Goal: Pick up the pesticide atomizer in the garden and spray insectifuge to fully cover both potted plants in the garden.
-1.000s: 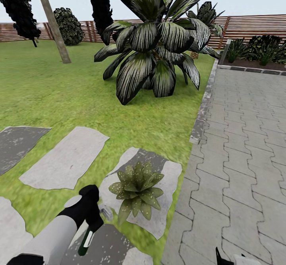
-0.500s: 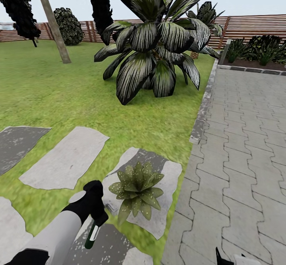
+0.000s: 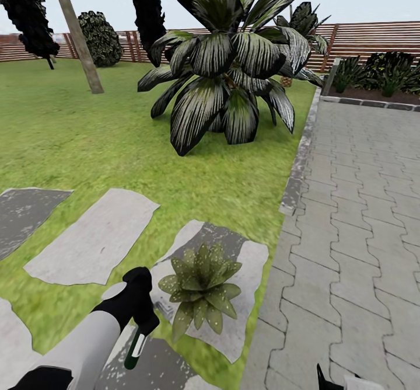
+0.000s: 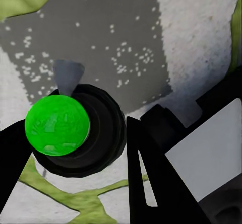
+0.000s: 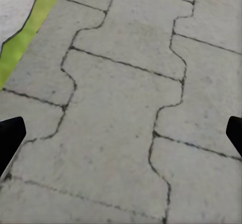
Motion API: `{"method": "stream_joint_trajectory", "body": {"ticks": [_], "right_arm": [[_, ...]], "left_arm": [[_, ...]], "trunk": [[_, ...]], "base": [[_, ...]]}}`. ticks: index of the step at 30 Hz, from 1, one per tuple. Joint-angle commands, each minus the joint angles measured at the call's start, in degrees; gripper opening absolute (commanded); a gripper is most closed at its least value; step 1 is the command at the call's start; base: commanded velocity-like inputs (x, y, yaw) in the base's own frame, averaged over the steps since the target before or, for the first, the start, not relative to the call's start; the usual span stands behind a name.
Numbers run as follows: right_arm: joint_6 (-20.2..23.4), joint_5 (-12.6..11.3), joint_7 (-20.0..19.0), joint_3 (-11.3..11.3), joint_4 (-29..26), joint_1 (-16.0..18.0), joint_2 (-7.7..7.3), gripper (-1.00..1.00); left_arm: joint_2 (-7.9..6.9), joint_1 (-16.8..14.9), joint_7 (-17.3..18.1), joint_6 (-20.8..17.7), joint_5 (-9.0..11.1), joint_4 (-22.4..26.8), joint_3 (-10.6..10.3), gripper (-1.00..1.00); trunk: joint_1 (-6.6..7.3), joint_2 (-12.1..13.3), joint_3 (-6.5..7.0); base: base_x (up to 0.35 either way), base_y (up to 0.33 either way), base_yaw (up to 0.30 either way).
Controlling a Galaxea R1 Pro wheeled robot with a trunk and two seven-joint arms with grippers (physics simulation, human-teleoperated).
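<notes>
Since the picture of a second ago, my left gripper [image 3: 139, 320] has carried the slim white spray bottle with the green band and black end [image 3: 135, 347] forward over the grey stepping stone [image 3: 245, 314], closer to the low rosette of pale-speckled green leaves [image 3: 200, 288]; over the last half second it has barely shifted.

What counts next is the aim. From the left jaws the rosette lies just beside them, ahead and toward my right arm's side, not touching. The bottle's long axis hangs steeply from the jaws, its dark end lowest and toward me, so I judge the nozzle still needs turning toward the leaves. My left arm is much the nearer.

Those jaws are pinching the bottle: the left wrist view looks along it end-on, green cap [image 4: 57, 125] in a black collar between the dark fingers [image 4: 151, 183].

My right gripper [image 5: 121, 133] hangs with jaws spread wide over interlocking grey paving [image 5: 121, 83], holding nothing.
</notes>
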State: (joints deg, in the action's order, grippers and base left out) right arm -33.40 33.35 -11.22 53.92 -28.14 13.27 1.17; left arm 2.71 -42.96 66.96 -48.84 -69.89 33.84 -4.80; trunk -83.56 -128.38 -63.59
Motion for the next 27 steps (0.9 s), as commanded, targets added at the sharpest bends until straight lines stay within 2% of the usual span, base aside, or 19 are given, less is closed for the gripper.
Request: {"method": "stream_joint_trajectory", "body": {"ticks": [1, 3, 10, 15, 19, 24, 27], "right_arm": [[-0.17, 0.26, -0.47, 0.49, -0.07, 0.08, 0.06, 1.0], [-0.17, 0.26, -0.47, 0.46, -0.07, 0.07, 0.06, 1.0], [-0.17, 0.31, -0.47, 0.47, -0.07, 0.08, 0.06, 1.0], [-0.17, 0.31, -0.47, 0.44, -0.07, 0.08, 0.08, 1.0], [-0.17, 0.31, -0.47, 0.43, -0.07, 0.05, 0.09, 1.0], [-0.17, 0.31, -0.47, 0.4, -0.07, 0.06, 0.08, 1.0], [-0.17, 0.31, -0.47, 0.4, -0.07, 0.08, 0.09, 1.0]], "left_arm": [[0.01, -0.02, 0.54, -0.38, -0.45, 0.08, -0.05, -1.0], [-0.09, 0.05, 0.48, -0.38, -0.4, 0.02, -0.04, -1.0], [-1.8, 1.14, 0.43, -0.38, -0.79, 0.83, 0.21, -1.0], [-1.73, 1.21, 0.44, -0.38, -0.48, 4.12, 0.22, -1.0], [-1.39, 1.21, 0.38, -0.38, -0.22, 4.68, 0.17, -1.0], [-1.93, 1.74, 0.29, -0.38, -0.08, 3.79, 0.36, -1.0], [-2.74, 2.03, 0.28, -0.38, -0.07, 3.78, 0.4, -1.0]], "trunk": [[0.01, -0.02, -0.05], [0.01, -0.02, -0.05], [0.01, -0.02, -0.05], [0.01, -0.02, -0.05], [0.01, -0.02, -0.05], [0.01, -0.02, -0.05], [0.01, -0.02, -0.05]], "base": [[0.005, 0.0, 0.0], [0.001, 0.0, 0.0], [0.0, 0.0, 0.0], [0.0, 0.0, 0.0], [0.0, 0.0, 0.0], [0.0, 0.0, 0.0], [0.0, 0.0, 0.0]]}}
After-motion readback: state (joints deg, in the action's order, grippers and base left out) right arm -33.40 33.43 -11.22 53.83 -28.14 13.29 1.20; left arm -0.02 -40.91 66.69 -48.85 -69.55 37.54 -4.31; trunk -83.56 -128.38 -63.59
